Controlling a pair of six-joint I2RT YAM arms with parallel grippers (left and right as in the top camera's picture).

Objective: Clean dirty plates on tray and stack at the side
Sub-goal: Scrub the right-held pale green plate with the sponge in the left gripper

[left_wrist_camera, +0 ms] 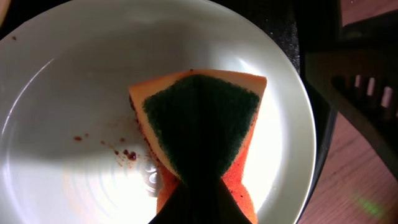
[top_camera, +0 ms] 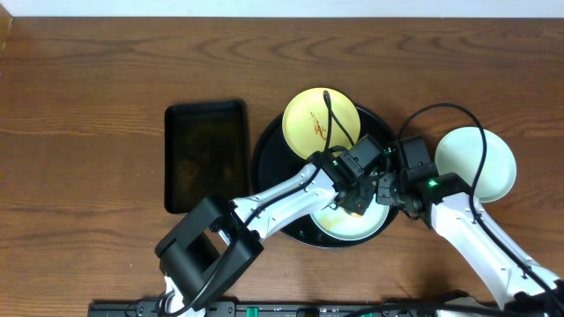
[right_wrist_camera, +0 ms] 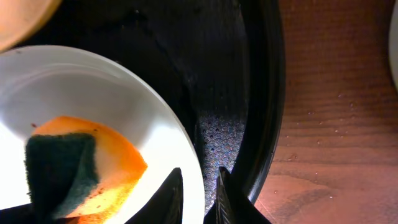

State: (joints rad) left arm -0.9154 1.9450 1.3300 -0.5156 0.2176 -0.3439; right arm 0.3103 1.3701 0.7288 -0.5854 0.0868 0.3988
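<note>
One clean plate point(top_camera: 476, 163) aside. My left gripper point(top_camera: 354, 195) pinches sponge point(left_wrist_camera: 165, 124) on smeared plate point(left_wrist_camera: 62, 93); right gripper point(right_wrist_camera: 199, 194) jaws parted astride rim. Yellow plate point(top_camera: 308, 119) left.

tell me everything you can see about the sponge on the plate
The sponge is an orange foam block with a dark green scouring layer on one face, and that green face points at the left wrist camera. The left gripper pinches it across the middle, so it looks squeezed and bent. It rests on the pale plate that lies in the round black tray, on the robot's side of it. Small brown specks dot the plate just beside it.
</note>
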